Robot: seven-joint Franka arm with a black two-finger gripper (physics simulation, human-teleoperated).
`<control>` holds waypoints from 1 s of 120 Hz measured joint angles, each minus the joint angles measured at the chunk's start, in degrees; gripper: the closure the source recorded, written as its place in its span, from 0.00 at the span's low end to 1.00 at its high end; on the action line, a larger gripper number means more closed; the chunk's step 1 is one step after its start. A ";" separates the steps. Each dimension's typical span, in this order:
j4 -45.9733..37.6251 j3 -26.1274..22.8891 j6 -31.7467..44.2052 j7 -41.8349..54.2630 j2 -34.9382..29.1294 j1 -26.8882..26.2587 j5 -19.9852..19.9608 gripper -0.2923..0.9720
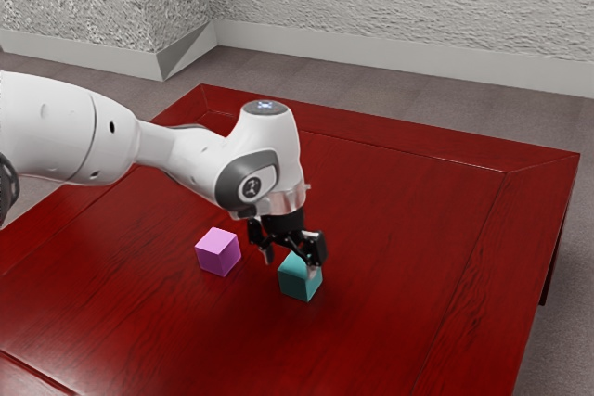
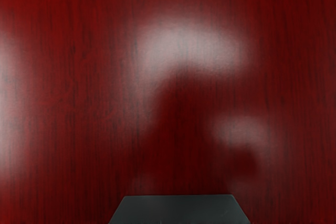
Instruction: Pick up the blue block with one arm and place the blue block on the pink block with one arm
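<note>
Nothing is finished yet. The blue block [image 1: 299, 280] sits on the red table [image 1: 418, 229], apparently not lifted, with its shadow tight under it. The pink block [image 1: 218, 251] is close by, toward the exterior view's left. The two are apart, not touching, and nothing is on top of the pink block.

You're at the grasp step. Your gripper [image 1: 291, 260] is down at the blue block, one finger either side of its upper part. The jaws look spread, with the finger toward the pink block standing a little off the block's edge. I read it as open and straddling, not clamped. Contact on the far side is hard to make out.

In the wrist view, the dark grey shape at the lower edge is part of your own gripper, with bare table [image 2: 79, 103] beyond it.

Pose: the arm [image 1: 167, 150] comes in from the exterior view's left, stretched low over the table. The wrist is bent so the hand points nearly straight down, tilted slightly.

Left to do, judging from this: close on the block, lift, shift a short way over the pink block, set it down square and let go.
</note>
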 joint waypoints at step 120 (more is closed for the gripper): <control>2.57 0.01 0.28 0.00 3.80 0.08 0.24 0.23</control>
